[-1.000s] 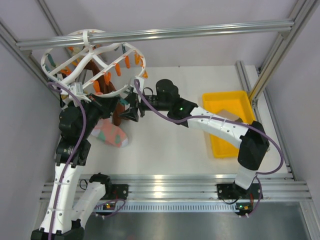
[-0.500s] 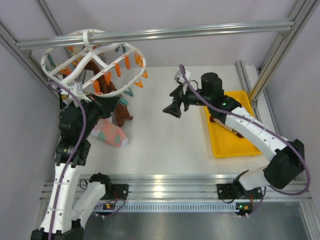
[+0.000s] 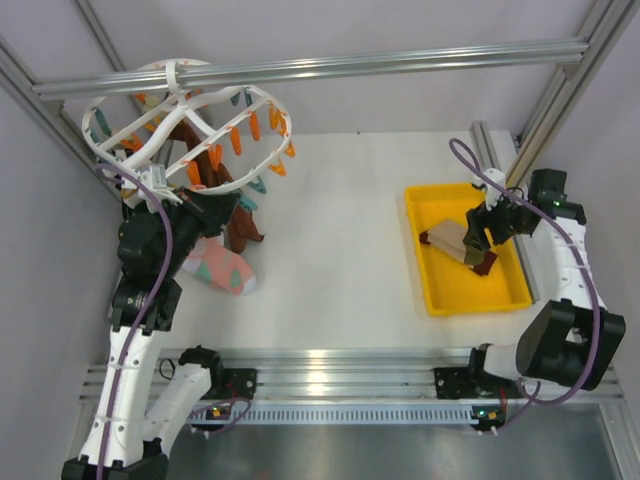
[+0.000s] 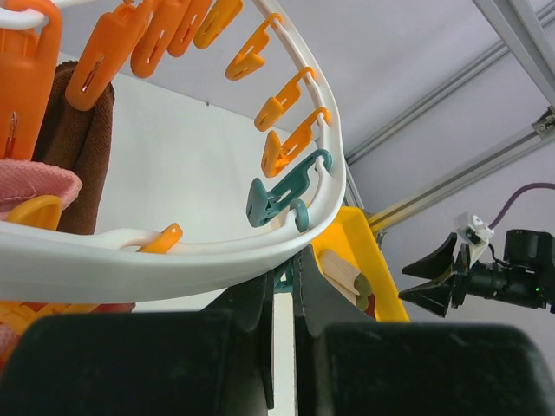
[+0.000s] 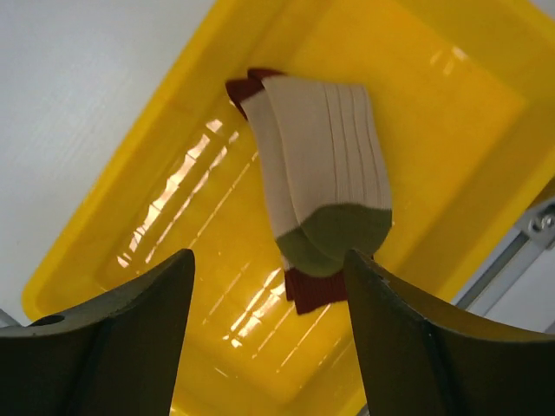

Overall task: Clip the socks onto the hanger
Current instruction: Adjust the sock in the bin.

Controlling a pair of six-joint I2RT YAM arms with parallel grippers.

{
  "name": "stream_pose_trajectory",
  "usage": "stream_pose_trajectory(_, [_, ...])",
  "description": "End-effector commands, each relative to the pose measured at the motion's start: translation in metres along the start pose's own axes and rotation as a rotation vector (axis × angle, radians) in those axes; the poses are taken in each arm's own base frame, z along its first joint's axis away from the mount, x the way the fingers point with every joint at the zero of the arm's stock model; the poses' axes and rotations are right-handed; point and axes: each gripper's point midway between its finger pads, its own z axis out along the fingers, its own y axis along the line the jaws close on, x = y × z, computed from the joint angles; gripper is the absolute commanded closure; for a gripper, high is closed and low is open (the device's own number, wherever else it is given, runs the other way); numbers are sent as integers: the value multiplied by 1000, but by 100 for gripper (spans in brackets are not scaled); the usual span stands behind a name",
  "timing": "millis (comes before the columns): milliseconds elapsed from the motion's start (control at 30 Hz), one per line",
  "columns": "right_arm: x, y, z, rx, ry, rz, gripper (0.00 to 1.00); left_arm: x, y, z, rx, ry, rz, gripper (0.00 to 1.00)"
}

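Note:
The white ring hanger (image 3: 185, 120) with orange and teal clips hangs from the rail at the back left. A maroon-brown sock (image 3: 240, 225) hangs from it. A pink sock with mint and orange patches (image 3: 222, 268) hangs from it too. My left gripper (image 3: 203, 205) sits under the ring (image 4: 217, 251), its jaws nearly closed on a teal clip (image 4: 286, 279). My right gripper (image 3: 476, 233) is open over the yellow tray (image 3: 425, 290), above beige socks with green toes (image 5: 325, 173) and a maroon sock (image 5: 316, 286).
The aluminium rail (image 3: 400, 60) crosses the back. A frame post (image 3: 545, 110) stands right of the tray. Another rail (image 3: 330, 365) runs along the near table edge. The left wrist view shows the tray (image 4: 368, 260) and my right gripper (image 4: 429, 277).
My right arm has swung from the hanger, across the table, to above the yellow tray on the right. The left arm and hanger have not moved.

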Motion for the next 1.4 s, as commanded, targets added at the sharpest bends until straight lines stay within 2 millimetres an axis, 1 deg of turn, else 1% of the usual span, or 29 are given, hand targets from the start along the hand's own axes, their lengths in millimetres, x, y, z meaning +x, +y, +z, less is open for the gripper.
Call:
stream_pose_trajectory(0, [56,-7,-20,-42,187,-66,33,-36,21,15,-105,-151,42,100])
stream_pose_trajectory(33, [70,-12,-21,-57,232,-79,37,-36,21,14,-104,-152,42,100])
stream_pose_trajectory(67, [78,-16,-24,-59,259,-79,38,-36,21,15,-106,-150,43,100])
stream_pose_trajectory(100, [92,-18,-26,-78,302,-51,39,-36,21,15,-106,-150,43,100])
stream_pose_trajectory(133, [102,-23,-28,-69,341,-66,40,-36,21,14,-107,-154,44,100])
stream_pose_trajectory(167, [109,-26,-28,-68,362,-60,40,-35,23,14,-110,-150,40,100])
stream_pose_trajectory(200, [119,-34,-26,-53,403,-65,41,-34,22,14,-108,-150,37,100])
stream_pose_trajectory(300, [133,-43,-18,-44,432,-60,44,-33,24,15,-110,-148,36,100])
stream_pose_trajectory(400, [139,-54,-7,-29,434,-39,46,-34,24,15,-109,-151,40,100])
stream_pose_trajectory(467, [138,-63,0,-4,423,-20,46,-34,24,15,-109,-151,41,100])
stream_pose_trajectory(500, [141,-64,4,-10,426,-12,47,-34,24,15,-109,-151,41,100])
stream_pose_trajectory(567, [142,-69,10,0,413,-16,48,-34,24,16,-111,-151,40,100])
stream_pose_trajectory(633, [145,-70,18,1,412,-8,49,-32,26,16,-116,-148,40,100])
stream_pose_trajectory(800, [144,-77,38,22,385,-15,51,-33,26,17,-115,-151,45,100])
stream_pose_trajectory(867, [149,-74,46,8,397,-11,52,-31,28,17,-119,-144,45,100])
stream_pose_trajectory(900, [150,-75,47,15,401,-18,53,-32,28,16,-119,-149,49,100])
stream_pose_trajectory(967, [157,-70,51,4,422,-21,57,-32,27,16,-119,-149,51,100])
stream_pose_trajectory(1000, [160,-69,52,1,431,-21,63,-32,28,16,-121,-149,52,100])
stream_pose_trajectory(1067, [165,-69,52,-1,446,-23,72,-32,28,15,-120,-150,54,100])
stream_pose_trajectory(1100, [165,-67,51,-7,451,-28,84,-32,27,15,-119,-151,56,100])
stream_pose_trajectory(1167, [165,-65,47,-20,460,-29,95,-32,27,15,-118,-148,52,100])
stream_pose_trajectory(1200, [160,-64,42,-17,454,-38,100,-32,27,16,-118,-148,52,100])
stream_pose_trajectory(1267, [152,-57,35,-43,442,-37,100,-32,27,16,-116,-150,54,100])
stream_pose_trajectory(1333, [128,-55,23,-44,388,-49,100,-32,26,15,-113,-150,55,100])
stream_pose_trajectory(1367, [123,-49,16,-58,384,-31,100,-32,27,15,-115,-150,54,100])
